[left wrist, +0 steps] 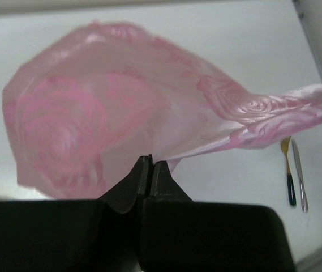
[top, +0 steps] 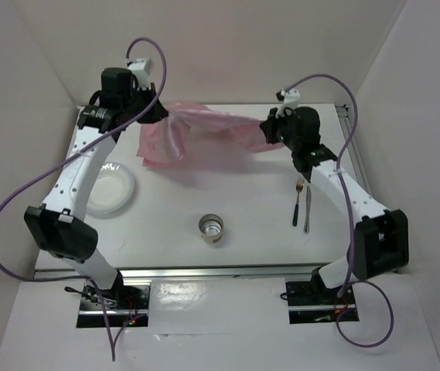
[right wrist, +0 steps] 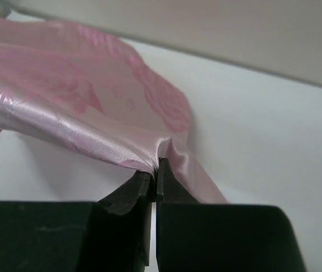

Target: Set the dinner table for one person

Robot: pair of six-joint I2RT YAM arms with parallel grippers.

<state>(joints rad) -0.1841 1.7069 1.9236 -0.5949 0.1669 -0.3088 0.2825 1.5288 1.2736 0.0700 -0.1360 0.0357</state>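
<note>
As left gripper (left wrist: pixel 151 165) and right gripper (right wrist: pixel 156 174) each pinch it tight, we see a shiny pink cloth (top: pixel 204 126) stretched above the flat white tabletop (top: pixel 258 209), far side.

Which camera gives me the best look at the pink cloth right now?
Top external: the pink cloth shows nearly whole, strung between the left gripper and right gripper. Left wrist shows most of it, draped beyond its shut jaws; right wrist a broad stretch from the pinched part to the left edge of the view.
</note>
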